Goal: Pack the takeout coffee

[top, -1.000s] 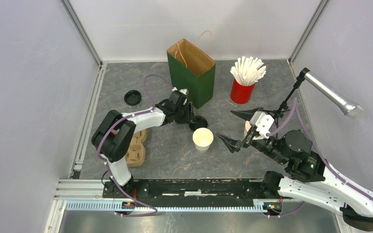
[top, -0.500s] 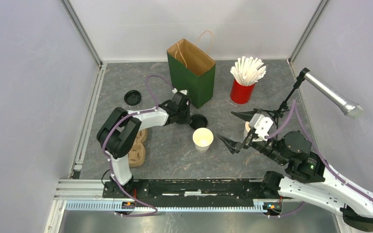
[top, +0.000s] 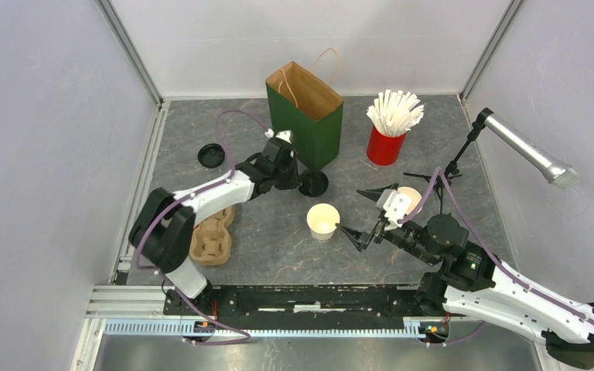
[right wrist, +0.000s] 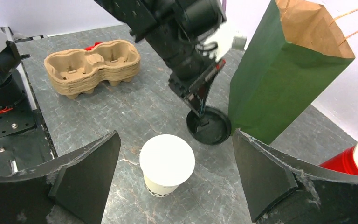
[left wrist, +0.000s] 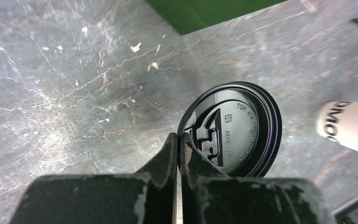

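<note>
An open white paper cup [top: 323, 222], one of the takeout coffee cups, stands mid-table without a lid. My left gripper [top: 300, 181] is shut on the rim of a black lid [top: 314, 183] just in front of the green bag [top: 305, 116]. In the left wrist view the fingertips [left wrist: 172, 142] pinch the lid [left wrist: 235, 130] at its near edge. My right gripper [top: 349, 211] is open, its fingers above and to the right of the cup [right wrist: 167, 163] without touching it. A second white cup [top: 411, 197] stands behind the right wrist. Another black lid [top: 210, 155] lies at the far left.
A brown pulp cup carrier [top: 211, 238] sits near the left arm's base. A red cup of white straws [top: 387, 143] stands right of the bag. A microphone on a stand [top: 522, 151] is on the table at the right.
My left gripper has shut on the lid's rim and drawn it slightly toward the bag. My right arm has moved down, uncovering more of the second cup.
</note>
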Tool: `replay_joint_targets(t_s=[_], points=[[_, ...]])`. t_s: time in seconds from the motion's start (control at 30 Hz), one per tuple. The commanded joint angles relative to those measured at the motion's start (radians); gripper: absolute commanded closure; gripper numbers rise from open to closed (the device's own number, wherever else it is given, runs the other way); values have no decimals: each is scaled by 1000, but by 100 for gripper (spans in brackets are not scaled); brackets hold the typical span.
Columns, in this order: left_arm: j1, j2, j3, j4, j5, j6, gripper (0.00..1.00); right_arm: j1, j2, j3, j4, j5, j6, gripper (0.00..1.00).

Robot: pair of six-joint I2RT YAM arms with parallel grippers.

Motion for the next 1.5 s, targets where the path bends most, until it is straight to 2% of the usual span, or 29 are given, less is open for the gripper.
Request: replay_joint_targets(t_s=[0.0,0.2,0.3,0.4,0.6,0.7,0.83,0.97,1.27,1.47], points=[[-4,-167,21,-35,-50,8,98,-1,13,-33,135,61,-3,2],[-2,-368,31,-108,-81,6,98,-1,38,-89,358,8,-12,2],[-1,-479,26,-131,-37,-2,98,-1,52,-96,407,-66,-64,2],[-1,-584,-2,-125,80,-42,98,-1,28,-131,477,-144,-147,2],[-1,-730,-55,-111,331,-116,98,-1,-23,-261,746,-186,-207,2],[-1,-769,-67,-135,433,-126,98,-1,-1,-277,769,-257,-236,2],[-1,-835,-86,-139,473,-137,98,-1,18,-282,706,-417,-388,2],[-1,-872,-124,-115,502,-129,98,-1,18,-296,745,-462,-415,2],[-1,-828,-170,58,722,-183,98,-2,74,-344,865,-527,-488,2],[-3,-819,-185,110,766,-237,98,-1,134,-379,1088,-438,-440,2]])
